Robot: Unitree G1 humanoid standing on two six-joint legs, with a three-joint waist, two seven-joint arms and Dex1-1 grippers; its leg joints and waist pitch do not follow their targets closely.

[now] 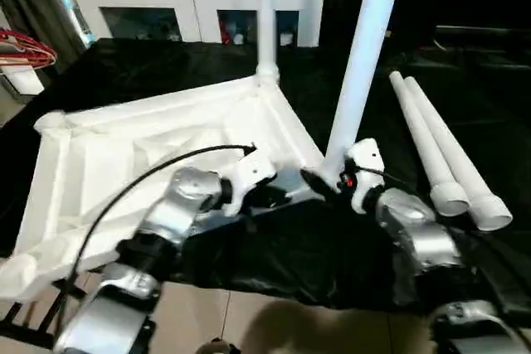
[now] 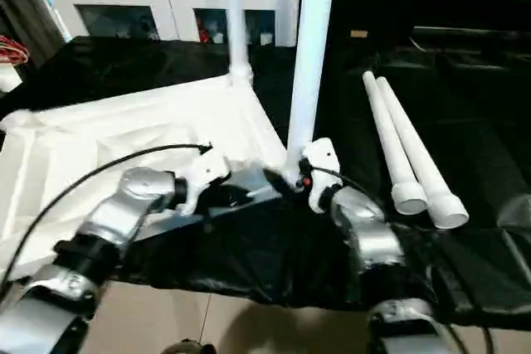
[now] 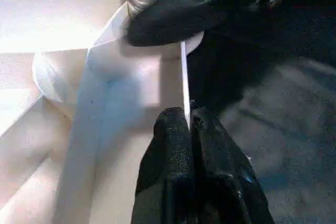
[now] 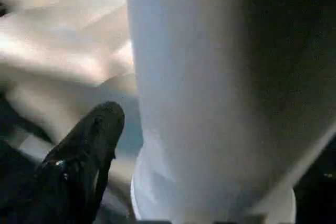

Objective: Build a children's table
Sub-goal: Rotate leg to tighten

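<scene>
Standing in one upturned tabletop (image 1: 124, 155), two legs (image 1: 362, 55); two more lying (image 1: 444, 155); left fingers (image 3: 181, 145) pinched shut on its edge, right fingers' (image 4: 89, 145) state unclear.

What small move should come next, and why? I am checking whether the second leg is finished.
Probably close the right gripper on the near leg: its jaws stand open beside the base, and the leg stands in the corner socket of the tabletop, which the left gripper pinches by its rim.
</scene>
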